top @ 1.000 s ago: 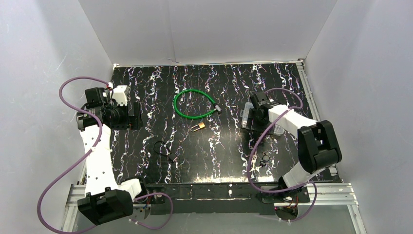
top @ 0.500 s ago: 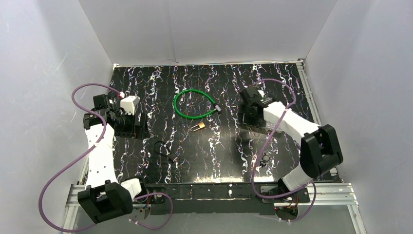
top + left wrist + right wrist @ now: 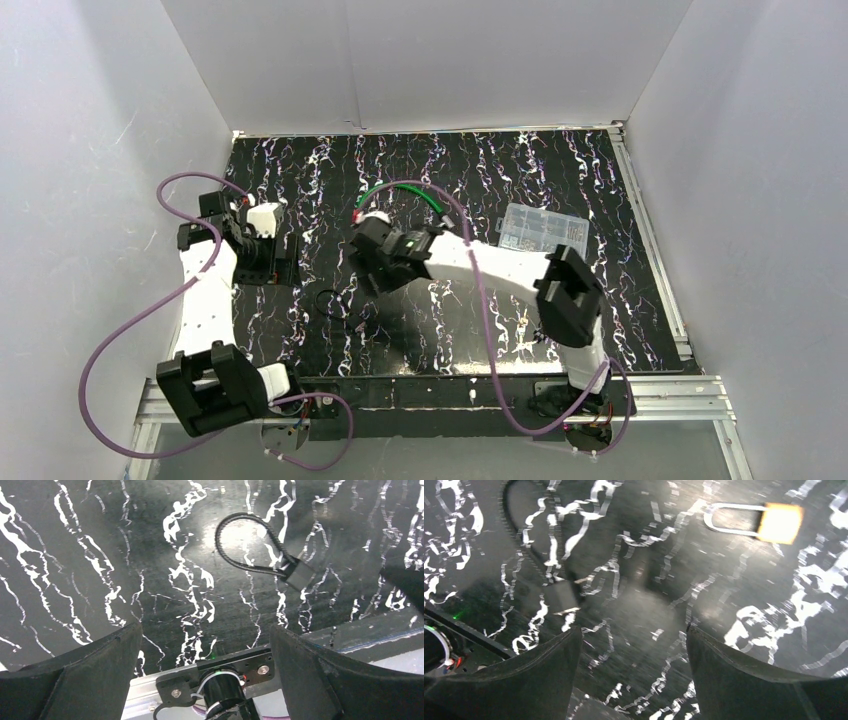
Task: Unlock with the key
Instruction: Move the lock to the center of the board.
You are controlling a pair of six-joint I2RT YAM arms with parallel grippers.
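Two arms work over one black table streaked with white marbling. The left hand hangs at the table's left side, its two dark, matte fingers spread wide and grasping nothing. The right hand reaches across to the table's middle, also released, with nothing between its fingers.

One small brass padlock, a square yellow body with a silvery metal shackle, lies flat on the table just beyond the right hand, apart from the fingers. The overhead view hides it under the right arm. No key can be made out.

One black braided cable loop ending in a square black block lies near the front of the table, between the two hands. One glossy green cable ring shows partly behind the right arm. One clear plastic compartment box sits well to the right.
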